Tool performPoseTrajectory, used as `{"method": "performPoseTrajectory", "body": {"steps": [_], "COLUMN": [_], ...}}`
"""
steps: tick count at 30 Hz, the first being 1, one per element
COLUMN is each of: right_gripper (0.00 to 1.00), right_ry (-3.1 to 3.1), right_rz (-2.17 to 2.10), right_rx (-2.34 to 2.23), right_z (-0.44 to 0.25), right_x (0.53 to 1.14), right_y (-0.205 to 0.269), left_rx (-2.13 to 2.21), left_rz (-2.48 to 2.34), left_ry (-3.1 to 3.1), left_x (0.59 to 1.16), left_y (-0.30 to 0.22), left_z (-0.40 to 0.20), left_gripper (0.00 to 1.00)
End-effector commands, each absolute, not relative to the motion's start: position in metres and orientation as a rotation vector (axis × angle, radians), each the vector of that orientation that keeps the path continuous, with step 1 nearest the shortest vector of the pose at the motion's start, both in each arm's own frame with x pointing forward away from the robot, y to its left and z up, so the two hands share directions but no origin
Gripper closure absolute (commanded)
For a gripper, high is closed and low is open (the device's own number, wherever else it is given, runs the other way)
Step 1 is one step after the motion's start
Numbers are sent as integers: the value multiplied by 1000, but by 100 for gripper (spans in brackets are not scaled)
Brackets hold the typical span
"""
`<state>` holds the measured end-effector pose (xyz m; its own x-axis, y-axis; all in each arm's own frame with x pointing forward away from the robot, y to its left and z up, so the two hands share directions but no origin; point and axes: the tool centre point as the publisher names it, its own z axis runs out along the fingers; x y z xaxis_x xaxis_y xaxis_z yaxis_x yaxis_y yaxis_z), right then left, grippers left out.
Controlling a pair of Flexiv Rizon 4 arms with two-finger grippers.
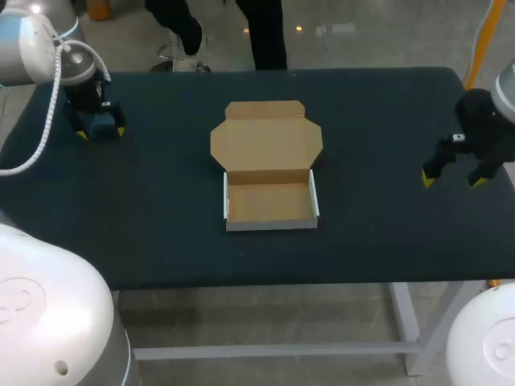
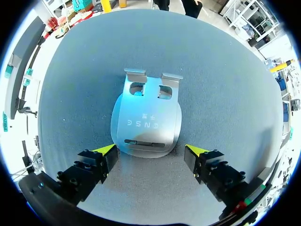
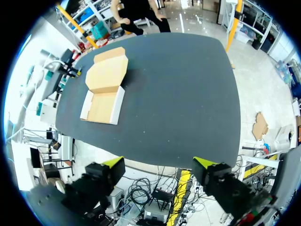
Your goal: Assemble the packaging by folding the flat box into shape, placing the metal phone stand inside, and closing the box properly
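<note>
1. Because the left gripper [image 1: 100, 131] hangs right over it, the silver-grey flat metal phone stand [image 2: 146, 120] is hard to make out from the head view. Only the left wrist view shows it plainly.
2. That stand lies flat at the far left of the dark blue-grey surface [image 1: 161, 209]. Its two small hooked lips and two rectangular cut-outs are at the end away from the gripper. The lettering on its plate shows upside down in the left wrist view.
3. The left arm comes in from the far left corner, wrist pointing down, with a white cable looping off it. Its gripper [image 2: 151, 150] is spread wide, and the fingers [image 2: 104, 159] stand one at each side of the stand's nearer end. Neither finger presses on the stand.
4. The brown cardboard box [image 1: 265, 141] sits in the middle of the surface, well apart from both grippers. Its tray is folded up with white outer walls, and its lid is laid back flat on the far side with the flaps spread. The tray holds nothing.
5. The right arm is cut off at the right edge of the head view. Its right gripper [image 1: 453, 181] hangs above the right side of the surface, the yellow tips apart and holding nothing.
6. From the right wrist view, that gripper [image 3: 159, 164] looks across the surface towards the box [image 3: 103, 92], which lies well ahead of it.
</note>
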<state>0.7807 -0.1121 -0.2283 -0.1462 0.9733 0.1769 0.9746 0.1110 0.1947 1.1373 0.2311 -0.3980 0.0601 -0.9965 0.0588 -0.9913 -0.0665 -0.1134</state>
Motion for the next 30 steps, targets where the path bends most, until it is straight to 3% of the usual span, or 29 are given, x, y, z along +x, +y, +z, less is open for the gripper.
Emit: {"method": "performPoseTrajectory", "body": {"steps": [1, 30], "right_gripper": [0, 0], "right_ry": [-2337, -2337], "right_rz": [-409, -409], "right_rx": [-2048, -2048], "right_z": [-226, -226], "right_x": [780, 780], "right_y": [-112, -112], "left_rx": [-2259, -2248], "left_rz": [-172, -168], "left_ry": [2122, 2121], "left_x": [1144, 1164], "left_y": [230, 233], "left_z": [-400, -401], "left_gripper": [2, 12]}}
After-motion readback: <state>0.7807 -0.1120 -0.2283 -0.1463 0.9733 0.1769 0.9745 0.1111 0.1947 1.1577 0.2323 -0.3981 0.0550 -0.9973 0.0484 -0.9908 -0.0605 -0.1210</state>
